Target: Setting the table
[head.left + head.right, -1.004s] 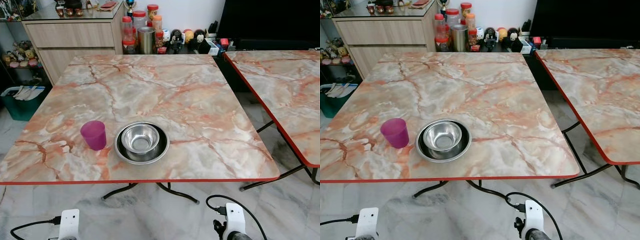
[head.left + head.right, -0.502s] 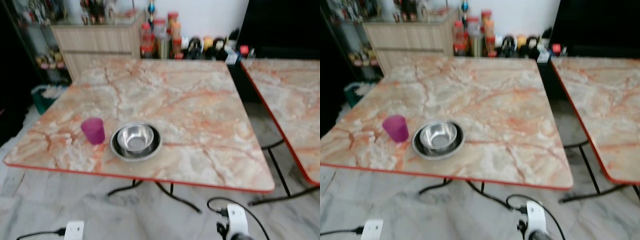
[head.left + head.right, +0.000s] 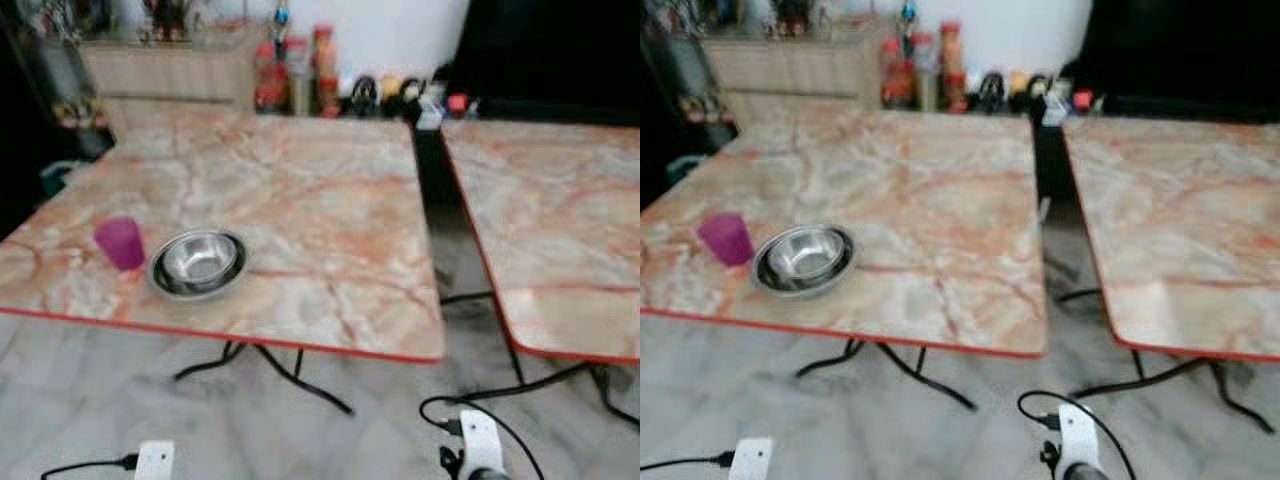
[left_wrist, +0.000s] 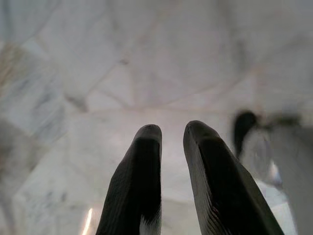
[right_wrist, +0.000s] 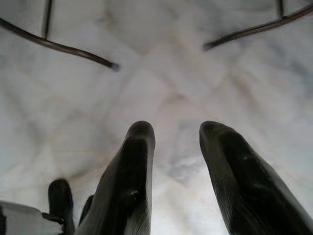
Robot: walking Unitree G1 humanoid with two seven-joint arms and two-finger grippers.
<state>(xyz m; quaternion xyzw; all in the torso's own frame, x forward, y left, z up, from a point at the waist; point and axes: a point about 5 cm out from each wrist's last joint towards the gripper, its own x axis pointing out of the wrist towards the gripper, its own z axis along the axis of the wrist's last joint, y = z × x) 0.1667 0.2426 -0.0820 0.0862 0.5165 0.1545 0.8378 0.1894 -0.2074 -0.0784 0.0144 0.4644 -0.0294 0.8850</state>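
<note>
At the bottom of the frame both arms are hanging idle over the marble floor [image 3: 90,400] — the left gripper [image 4: 171,132] is showing a narrow gap, the right gripper [image 5: 176,129] a wider one, both holding nothing. Farther up, at left-centre, the steel bowl [image 3: 199,262] is sitting on the near table [image 3: 330,230], the purple cup [image 3: 120,243] just beside it. The bowl is probably light, stiff and slippery — best pinched at the rim.
</note>
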